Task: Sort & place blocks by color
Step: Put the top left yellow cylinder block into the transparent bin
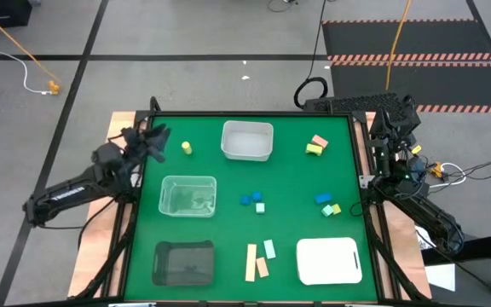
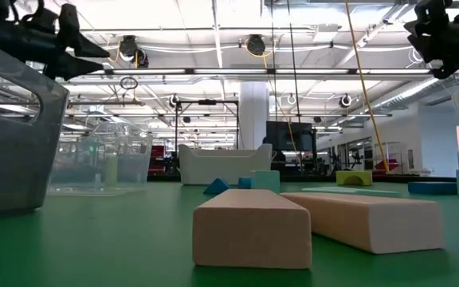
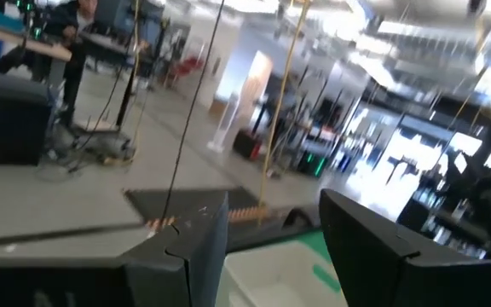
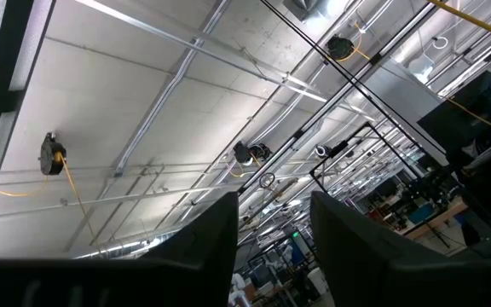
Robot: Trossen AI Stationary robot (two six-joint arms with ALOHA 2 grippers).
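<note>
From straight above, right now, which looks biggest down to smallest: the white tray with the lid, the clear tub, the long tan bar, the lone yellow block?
1. White lidded tray and clear tub: too alike to rank.
2. Long tan bar.
3. Yellow block, smallest.

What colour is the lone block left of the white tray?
Yellow block, clearest in the high view.

Bright, even overhead strip lighting leaves only faint shadows on the green table (image 1: 228, 230). The left wrist view is motion-blurred throughout, with window glare around 3 o'clock.
</note>
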